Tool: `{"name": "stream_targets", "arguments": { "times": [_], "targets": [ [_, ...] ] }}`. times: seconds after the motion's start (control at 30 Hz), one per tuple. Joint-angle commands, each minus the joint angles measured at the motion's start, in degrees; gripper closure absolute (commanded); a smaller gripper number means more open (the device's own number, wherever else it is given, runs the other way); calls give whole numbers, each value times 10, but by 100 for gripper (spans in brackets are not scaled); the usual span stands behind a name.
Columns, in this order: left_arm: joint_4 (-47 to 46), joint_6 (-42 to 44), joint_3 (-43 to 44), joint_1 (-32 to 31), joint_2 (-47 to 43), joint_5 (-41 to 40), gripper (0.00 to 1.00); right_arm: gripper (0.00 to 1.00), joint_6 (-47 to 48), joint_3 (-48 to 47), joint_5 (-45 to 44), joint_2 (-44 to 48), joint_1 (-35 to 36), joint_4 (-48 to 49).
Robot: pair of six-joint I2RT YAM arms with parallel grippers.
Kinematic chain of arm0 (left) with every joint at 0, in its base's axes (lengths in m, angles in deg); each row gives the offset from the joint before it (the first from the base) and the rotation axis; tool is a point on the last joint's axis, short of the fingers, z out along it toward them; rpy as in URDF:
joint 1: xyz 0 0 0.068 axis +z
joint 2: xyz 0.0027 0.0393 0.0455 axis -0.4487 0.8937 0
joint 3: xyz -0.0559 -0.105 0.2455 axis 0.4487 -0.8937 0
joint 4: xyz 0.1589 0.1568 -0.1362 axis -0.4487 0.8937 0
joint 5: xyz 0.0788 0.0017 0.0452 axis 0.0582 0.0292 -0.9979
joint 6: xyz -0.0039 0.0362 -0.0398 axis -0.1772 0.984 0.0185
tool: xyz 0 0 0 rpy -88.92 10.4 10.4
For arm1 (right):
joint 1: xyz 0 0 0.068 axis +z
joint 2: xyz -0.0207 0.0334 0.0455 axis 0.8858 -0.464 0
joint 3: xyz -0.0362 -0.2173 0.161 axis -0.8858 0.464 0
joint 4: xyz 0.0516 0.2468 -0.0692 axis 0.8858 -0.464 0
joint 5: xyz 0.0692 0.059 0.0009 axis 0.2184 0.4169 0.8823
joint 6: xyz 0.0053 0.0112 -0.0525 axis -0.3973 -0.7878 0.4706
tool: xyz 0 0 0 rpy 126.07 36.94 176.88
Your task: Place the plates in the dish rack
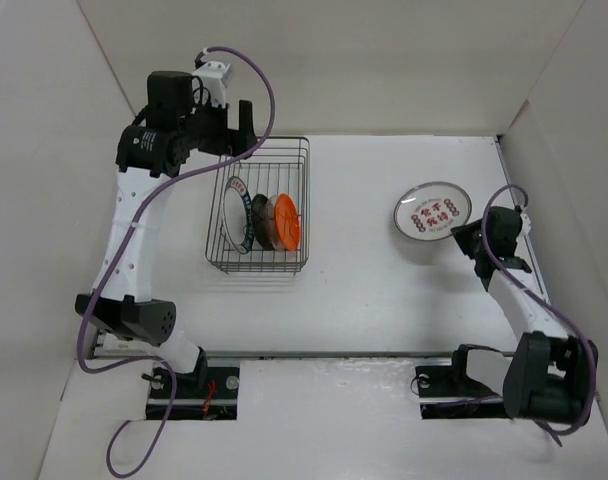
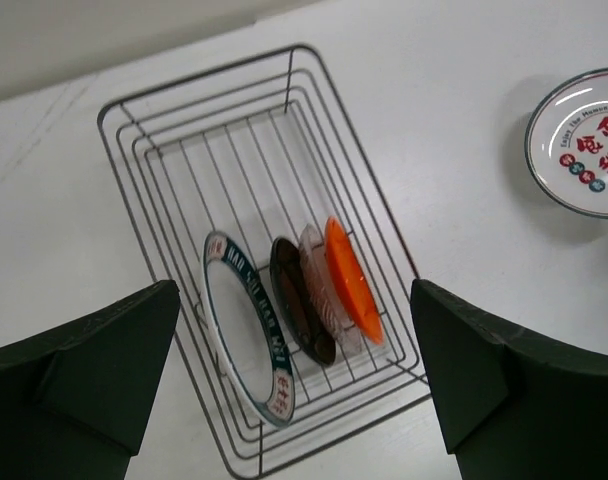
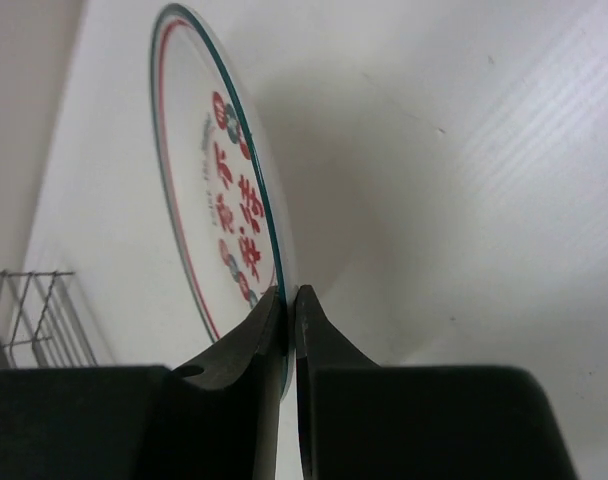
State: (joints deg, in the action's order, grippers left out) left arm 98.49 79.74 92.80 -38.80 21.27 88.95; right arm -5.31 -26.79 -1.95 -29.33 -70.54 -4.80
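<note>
The dish rack [image 1: 259, 262] [image 2: 154, 130] holds four plates upright: the teal-lettered white plate [image 1: 238, 215] [image 2: 246, 335], the black plate [image 1: 258, 218] [image 2: 302, 300], the small clear plate [image 2: 324, 285] and the small orange plate [image 1: 287, 222] [image 2: 352, 278]. The grey-rimmed plate with red-green characters [image 1: 430, 210] [image 3: 209, 200] [image 2: 584, 140] is at the right. My right gripper [image 1: 464, 240] [image 3: 290, 300] is shut on its near rim. My left gripper [image 1: 239, 135] [image 2: 294, 350] is open and empty above the rack's far end.
White walls enclose the table on the left, back and right. The right wall stands close behind my right arm [image 1: 519, 290]. The rack's wire corner shows at the lower left of the right wrist view [image 3: 34, 315].
</note>
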Motion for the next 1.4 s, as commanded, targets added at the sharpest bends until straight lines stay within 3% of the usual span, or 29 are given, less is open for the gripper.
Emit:
{"name": "stream_targets", "arguments": {
  "times": [0.0,0.17,0.33,0.6,0.7,0.8,0.83,0.87,0.93,1.0,1.03,1.13,1.27,1.37],
  "targets": [
    [-21,15,58,-1,9,77,0,100,76,-18,44,64,4,137],
    [-77,29,63,-23,52,234,0,100,150,-57,248,47,42,239],
    [-96,34,58,-36,101,374,0,100,194,-91,322,52,132,295],
    [-77,59,51,-100,148,364,0,100,195,-125,344,50,193,334],
    [-77,66,35,-118,148,340,6,100,187,-131,350,39,193,355],
    [-77,73,30,-124,148,340,28,100,175,-131,356,34,199,376],
    [-77,73,25,-124,148,340,42,100,170,-137,362,27,199,381],
    [-77,78,25,-124,143,346,71,100,170,-137,362,27,199,381],
    [-77,78,25,-124,143,352,96,100,165,-143,362,16,199,381],
    [-77,78,25,-124,138,352,100,100,165,-143,369,16,199,381],
    [-77,78,25,-124,131,352,100,90,165,-143,362,16,199,381],
    [-99,39,1,-124,90,283,100,1,159,-143,332,11,199,365],
    [-144,-13,-47,-83,2,136,100,1,179,-143,281,16,199,296],
    [-150,-25,-68,-61,-66,-40,100,1,208,-156,238,16,199,228]
  ]
}}
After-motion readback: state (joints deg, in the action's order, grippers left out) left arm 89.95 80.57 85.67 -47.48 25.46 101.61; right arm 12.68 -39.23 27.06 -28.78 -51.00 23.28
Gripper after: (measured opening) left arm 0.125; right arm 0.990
